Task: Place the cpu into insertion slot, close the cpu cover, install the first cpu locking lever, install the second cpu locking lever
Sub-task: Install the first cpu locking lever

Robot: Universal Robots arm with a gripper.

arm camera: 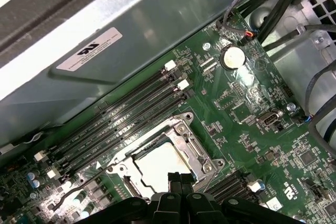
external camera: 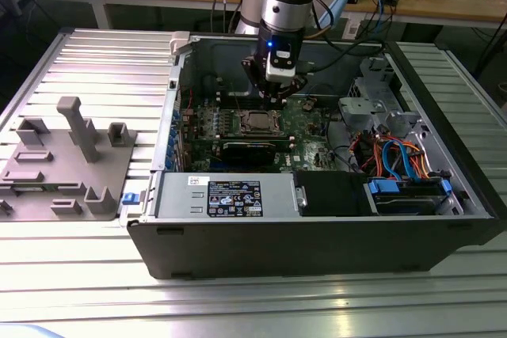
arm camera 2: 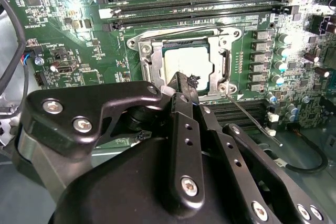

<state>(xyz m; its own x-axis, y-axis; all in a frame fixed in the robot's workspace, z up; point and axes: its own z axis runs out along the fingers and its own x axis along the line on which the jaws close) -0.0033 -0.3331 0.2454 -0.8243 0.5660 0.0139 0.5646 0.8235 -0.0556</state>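
Note:
The cpu [arm camera 2: 186, 61] lies silvery and flat in the insertion slot [external camera: 257, 122] on the green board. The cpu cover [arm camera 2: 224, 65] is down around it, framing the chip [arm camera: 156, 162] in both wrist views. My gripper [arm camera 2: 181, 83] hangs just above the socket's edge with its black fingers [arm camera: 178, 178] pressed together and nothing between them. One thin locking lever [arm camera 2: 253, 120] sticks out slantwise from a socket corner, unlatched; it shows as a hooked rod [arm camera: 79, 188] in the first wrist view. A second lever wire [arm camera 2: 184, 28] runs flat along the socket's side by the memory slots.
The open computer case [external camera: 182, 195] holds memory slots [arm camera: 126, 111], a grey power supply [external camera: 230, 195], a drive cage with coloured cables [external camera: 396, 156] and a coin cell [arm camera: 232, 56]. A grey fixture tray [external camera: 63, 164] sits at the exterior view's left on the ribbed table.

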